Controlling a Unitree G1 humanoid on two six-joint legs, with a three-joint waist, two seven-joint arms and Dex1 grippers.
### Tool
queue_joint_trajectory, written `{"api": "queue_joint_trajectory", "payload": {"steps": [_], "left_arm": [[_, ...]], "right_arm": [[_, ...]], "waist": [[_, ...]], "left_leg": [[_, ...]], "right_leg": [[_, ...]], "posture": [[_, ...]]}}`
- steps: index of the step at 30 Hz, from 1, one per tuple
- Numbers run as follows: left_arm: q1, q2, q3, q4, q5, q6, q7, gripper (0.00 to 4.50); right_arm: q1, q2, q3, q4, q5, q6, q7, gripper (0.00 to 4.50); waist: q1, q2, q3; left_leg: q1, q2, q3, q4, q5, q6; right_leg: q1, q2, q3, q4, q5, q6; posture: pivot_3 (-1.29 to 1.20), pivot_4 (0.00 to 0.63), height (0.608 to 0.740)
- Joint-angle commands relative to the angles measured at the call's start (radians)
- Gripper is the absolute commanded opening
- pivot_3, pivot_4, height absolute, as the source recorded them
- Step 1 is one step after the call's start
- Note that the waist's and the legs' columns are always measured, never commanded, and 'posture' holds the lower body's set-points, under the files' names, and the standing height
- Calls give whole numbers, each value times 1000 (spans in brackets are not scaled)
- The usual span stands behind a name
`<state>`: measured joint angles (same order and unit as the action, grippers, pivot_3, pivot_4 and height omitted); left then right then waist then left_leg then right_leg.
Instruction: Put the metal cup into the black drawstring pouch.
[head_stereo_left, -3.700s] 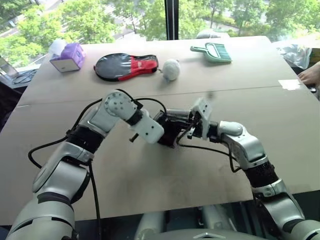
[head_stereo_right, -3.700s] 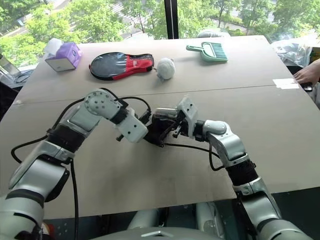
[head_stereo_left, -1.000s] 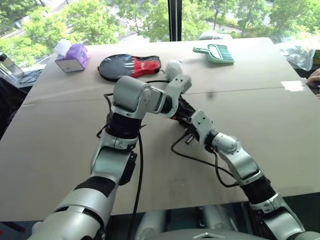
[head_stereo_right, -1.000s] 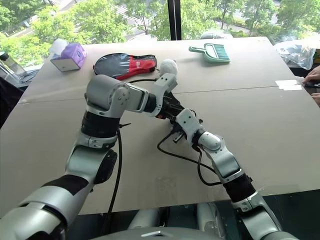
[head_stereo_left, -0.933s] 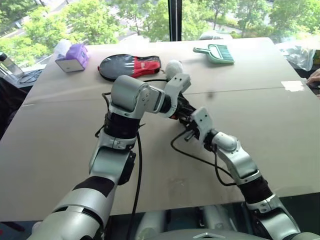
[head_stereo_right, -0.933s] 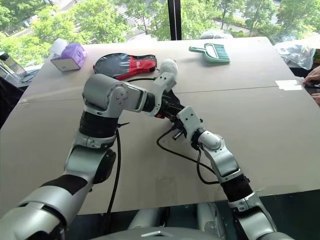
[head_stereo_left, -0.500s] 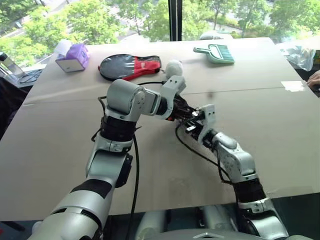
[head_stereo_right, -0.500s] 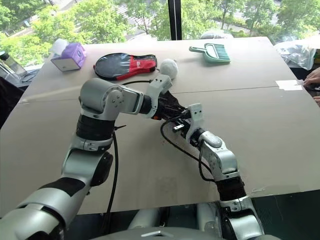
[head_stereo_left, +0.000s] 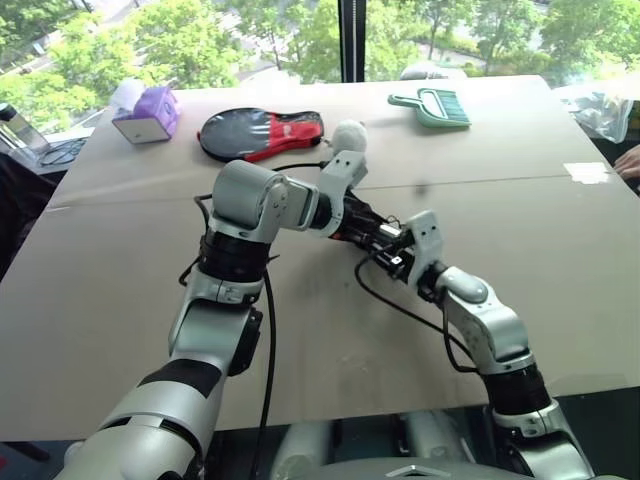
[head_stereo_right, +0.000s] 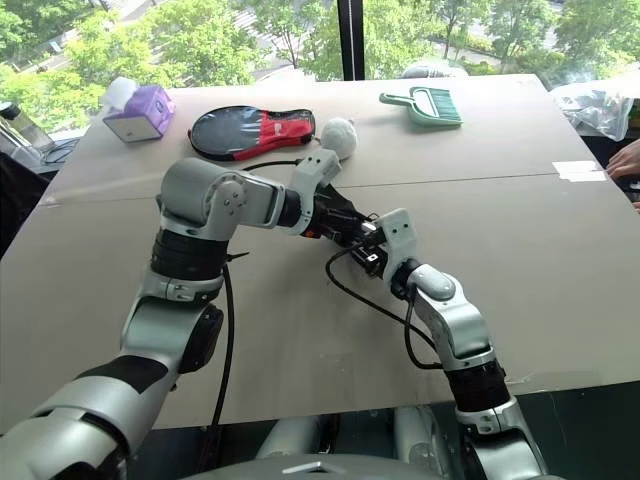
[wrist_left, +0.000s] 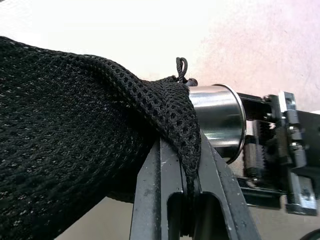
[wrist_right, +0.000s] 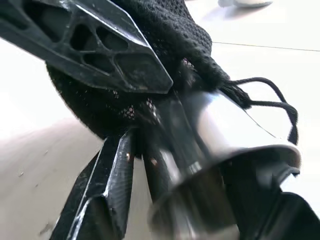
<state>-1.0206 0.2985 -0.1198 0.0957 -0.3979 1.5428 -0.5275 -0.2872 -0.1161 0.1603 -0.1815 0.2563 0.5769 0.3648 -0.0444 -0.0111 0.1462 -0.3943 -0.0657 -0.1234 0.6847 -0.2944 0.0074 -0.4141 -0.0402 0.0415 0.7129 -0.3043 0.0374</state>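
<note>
A wide tan table (head_stereo_left: 120, 300) stands before windows full of green trees. At its middle, the left gripper (wrist_left: 187, 165) is clamped shut on the rim of the black drawstring pouch (wrist_left: 75, 140), holding the mesh mouth up. The metal cup (wrist_left: 217, 117) sits partly inside that mouth, its shiny end still outside. The right gripper (head_stereo_right: 368, 250) was closed on the cup a second ago; its fingers (wrist_right: 112, 175) have now begun to part beside it (whether they still touch it is unclear). That suggests the cup is being released into the pouch. Farther back lie a paddle cover (head_stereo_left: 260, 133), a pale ball (head_stereo_left: 348, 135), a purple box (head_stereo_left: 146, 112) and a green dustpan (head_stereo_left: 430, 105).
</note>
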Motion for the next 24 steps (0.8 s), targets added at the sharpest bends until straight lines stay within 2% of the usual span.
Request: {"api": "queue_joint_trajectory", "payload": {"steps": [1, 9, 12, 16, 17, 22, 24], "left_arm": [[-11, 4, 2, -8, -17, -10, -4, 0], [-20, 8, -9, -5, -26, -13, -12, 0], [-28, 12, -10, -1, -28, -13, -15, 0], [-32, 11, -7, 1, -33, -10, -16, 0], [-33, 10, -5, -1, -36, -6, -17, 0], [-56, 8, 8, -1, -57, 15, -30, 0], [-71, 11, 15, 2, -71, 24, -41, 0]], "right_arm": [[37, -12, -37, -139, 68, 80, 3, 2702], [35, 3, -69, -159, 137, 120, 3, 2702], [22, 11, -73, -151, 148, 123, 3, 2040], [11, 16, -66, -137, 155, 116, 10, 324], [7, 16, -62, -132, 154, 110, 14, 150], [-34, 21, -17, -97, 119, 35, 42, 150], [-64, -2, 57, -52, 35, -43, 63, 150]], "waist": [[0, 0, 0], [0, 0, 0], [0, 0, 0], [1, 0, 0], [1, 0, 0], [-1, 0, 0], [-2, 0, 0]], "left_leg": [[0, 0, 0, 0, 0, 0], [0, 0, 0, 0, 0, 0], [0, 0, 0, 0, 0, 0], [0, 0, 0, 0, 0, 0], [0, 0, 0, 0, 0, 0], [0, 0, 0, 0, 0, 0], [0, 0, 0, 0, 0, 0]], "right_leg": [[0, 0, 0, 0, 0, 0], [0, 0, 0, 0, 0, 0], [0, 0, 0, 0, 0, 0], [0, 0, 0, 0, 0, 0], [0, 0, 0, 0, 0, 0], [0, 0, 0, 0, 0, 0], [0, 0, 0, 0, 0, 0]], "posture": [[0, 150, 740], [0, 150, 740], [0, 150, 740], [0, 150, 740], [0, 150, 740], [0, 150, 740], [0, 150, 740]]}}
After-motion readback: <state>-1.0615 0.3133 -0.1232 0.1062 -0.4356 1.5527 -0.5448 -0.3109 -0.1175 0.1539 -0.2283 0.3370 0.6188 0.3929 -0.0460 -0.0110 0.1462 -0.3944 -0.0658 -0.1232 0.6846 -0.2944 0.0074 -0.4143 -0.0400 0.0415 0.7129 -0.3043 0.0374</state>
